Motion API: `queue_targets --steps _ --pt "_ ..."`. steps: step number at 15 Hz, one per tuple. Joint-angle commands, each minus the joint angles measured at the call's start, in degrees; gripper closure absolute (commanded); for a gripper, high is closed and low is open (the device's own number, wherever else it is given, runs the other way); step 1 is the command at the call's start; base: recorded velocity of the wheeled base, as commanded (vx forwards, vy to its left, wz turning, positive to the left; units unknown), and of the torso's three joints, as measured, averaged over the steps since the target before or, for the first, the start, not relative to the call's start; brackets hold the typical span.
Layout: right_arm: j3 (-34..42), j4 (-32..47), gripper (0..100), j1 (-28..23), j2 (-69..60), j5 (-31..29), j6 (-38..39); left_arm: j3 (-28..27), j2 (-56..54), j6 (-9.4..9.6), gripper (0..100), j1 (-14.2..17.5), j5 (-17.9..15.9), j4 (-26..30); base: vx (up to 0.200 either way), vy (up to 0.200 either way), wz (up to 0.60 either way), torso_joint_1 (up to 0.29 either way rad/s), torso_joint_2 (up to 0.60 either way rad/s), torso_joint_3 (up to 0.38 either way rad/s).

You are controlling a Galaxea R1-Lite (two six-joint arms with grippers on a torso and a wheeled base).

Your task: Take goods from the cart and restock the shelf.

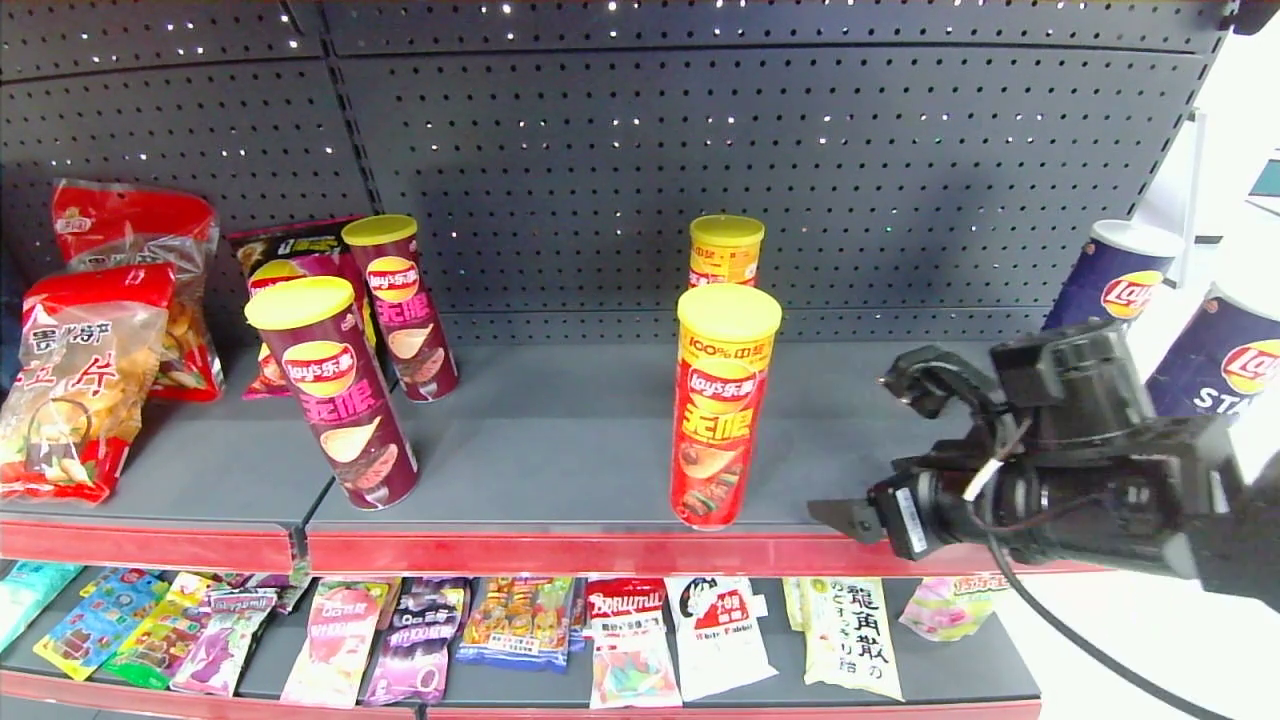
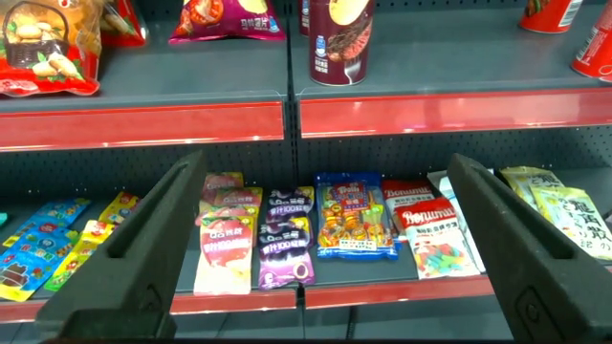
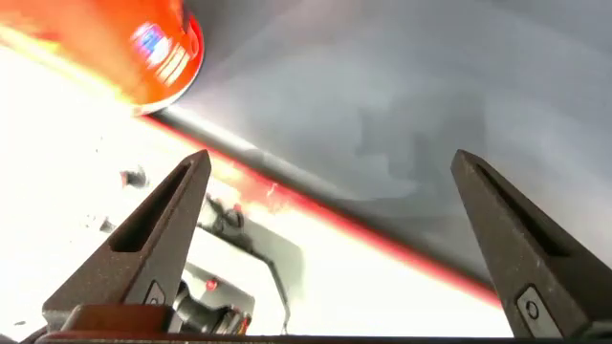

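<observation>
Two claws, both spread wide and empty. Right gripper (image 1: 845,517) sits at the middle right of the head view, level with the shelf's red front lip (image 1: 560,552) and pointing left. In its wrist view the jaws gape with nothing between them. Red chip can (image 1: 722,405) stands upright at the shelf front, centre frame, near the claw tips but apart, to their left. Left gripper (image 2: 325,167) is also wide open, facing candy packets (image 2: 287,250) on the lower shelf. Judgement: nothing is in hand, so the step is fetching; the next move calls for turning to the cart. Blue cans (image 1: 1115,272) at the right edge are probably the stock, partly hidden behind the claw's body.
</observation>
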Motion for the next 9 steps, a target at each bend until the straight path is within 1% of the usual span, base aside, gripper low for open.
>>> queue_targets --steps 1,2,3,4,5,6,7,9 --pt "8.3 0.5 0 -4.0 -18.9 0.1 -1.0 0.0 0.0 0.06 0 0.0 0.0 0.0 0.0 0.0 0.0 0.0 0.0 0.0" --pt "12.0 0.5 0 -5.9 -24.7 0.4 -3.5 0.0 0.0 0.06 0 0.0 0.0 0.0 0.0 0.0 0.0 0.0 0.0 0.0" --pt "15.3 0.5 0 -9.0 -30.4 1.0 -6.9 0.0 0.0 0.06 0 0.0 0.0 0.0 0.0 0.0 0.0 0.0 0.0 0.0" --pt "17.3 0.5 0 -11.5 -34.2 2.6 -9.8 0.0 0.0 -0.03 0 0.0 0.0 0.0 0.0 0.0 0.0 0.0 0.0 0.0" --pt "20.7 0.5 0 -18.0 -41.7 6.7 -13.3 0.0 0.0 0.06 0 0.0 0.0 0.1 0.0 0.0 0.0 0.0 0.0 0.0" --pt "22.5 0.5 0 -21.0 -45.3 7.5 -13.4 0.0 0.0 0.06 0 0.0 0.0 0.0 0.0 0.0 0.0 0.0 0.0 0.0" --pt "26.1 0.5 0 -23.0 -53.1 7.6 -13.0 0.0 0.0 0.06 0 0.0 0.0 0.0 0.0 0.0 0.0 0.0 0.0 0.0" --pt "30.9 0.5 0 -23.0 -63.1 7.6 -11.1 0.0 0.0 -0.03 0 0.0 0.0 0.0 0.0 0.0 0.0 0.0 0.0 0.0"
